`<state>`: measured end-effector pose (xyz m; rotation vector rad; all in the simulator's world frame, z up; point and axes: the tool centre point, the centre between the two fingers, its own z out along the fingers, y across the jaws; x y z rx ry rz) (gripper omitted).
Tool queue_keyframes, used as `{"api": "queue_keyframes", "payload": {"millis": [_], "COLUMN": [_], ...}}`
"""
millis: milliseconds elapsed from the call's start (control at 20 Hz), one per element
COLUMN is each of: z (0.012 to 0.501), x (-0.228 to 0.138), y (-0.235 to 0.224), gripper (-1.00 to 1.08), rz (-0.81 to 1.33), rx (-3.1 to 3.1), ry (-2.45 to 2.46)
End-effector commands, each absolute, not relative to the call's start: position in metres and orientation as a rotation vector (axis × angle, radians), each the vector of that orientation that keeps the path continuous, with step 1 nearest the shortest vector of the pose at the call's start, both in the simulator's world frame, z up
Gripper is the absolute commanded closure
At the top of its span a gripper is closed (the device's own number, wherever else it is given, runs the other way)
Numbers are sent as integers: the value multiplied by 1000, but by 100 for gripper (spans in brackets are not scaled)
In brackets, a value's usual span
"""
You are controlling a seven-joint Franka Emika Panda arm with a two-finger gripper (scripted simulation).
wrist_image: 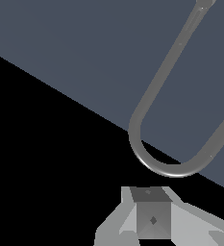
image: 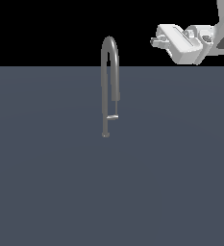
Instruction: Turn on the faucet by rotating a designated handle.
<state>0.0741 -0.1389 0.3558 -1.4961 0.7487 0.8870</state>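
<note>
The faucet is plain grey metal with a pale sheen along its arch. Its handle is lighter grey. The gripper is white, the floor beneath it flat slate blue.

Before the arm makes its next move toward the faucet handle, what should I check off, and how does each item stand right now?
1. Faucet upright on the surface: ok.
2. Handle visible and unobstructed in the exterior view: ok.
3. Gripper clear of the faucet, nothing held: ok; it sits high toward the exterior view's right.
4. Gripper at handle height: not ok, it is near the arch top.
5. Jaws open enough: cannot tell.
6. Handle seen in the wrist view: not ok, the arch and post show but the handle is hard to make out.
</note>
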Motion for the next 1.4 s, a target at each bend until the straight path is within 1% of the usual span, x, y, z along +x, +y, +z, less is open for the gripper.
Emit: {"api": "queue_keyframes", "payload": {"millis": [0, 350, 650, 1000, 1350], "z": [322, 236, 188, 159, 157], "x": [86, 104, 108, 107, 107], "y": [-120, -66, -33, -13, -13], "gripper": [108, 108, 108, 108, 108], "rz": [970, 1174, 1286, 1350, 1356], "rx": [-1478, -1453, -1451, -1454, -1447], "ry": [795, 924, 1006, 1057, 1060]}}
